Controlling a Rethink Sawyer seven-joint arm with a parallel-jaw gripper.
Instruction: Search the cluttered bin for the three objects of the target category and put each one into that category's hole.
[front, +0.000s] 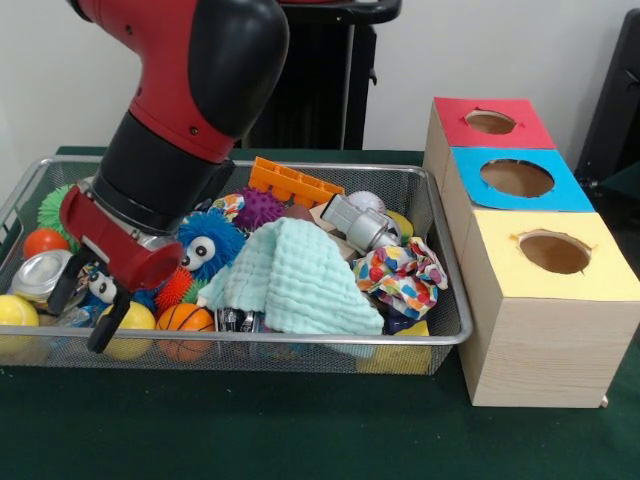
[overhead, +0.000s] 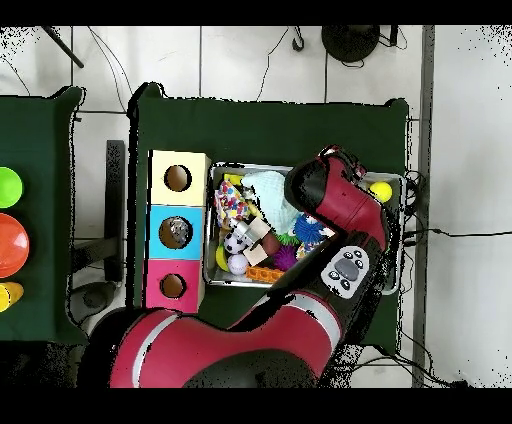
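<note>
The silver wire-mesh bin (front: 330, 340) is full of toys; it also shows in the overhead view (overhead: 212, 270). My gripper (front: 90, 305) hangs over the bin's left end in the front view, its two black fingers apart and nothing held. It is low over a yellow ball (front: 135, 318), a small basketball (front: 185, 318) and a blue furry toy (front: 101, 288). The blue-framed hole (front: 517, 178) is the middle one of three boxes to the right of the bin, and it shows in the overhead view (overhead: 177, 232). In the overhead view the arm hides the gripper.
A mint cloth (front: 295, 280), a blue furry toy (front: 210, 245), an orange brick (front: 295, 183), a spotted cloth (front: 400, 272) and a silver can (front: 40, 275) lie in the bin. The red-framed hole (front: 490, 122) and yellow-framed hole (front: 554, 252) flank the blue one.
</note>
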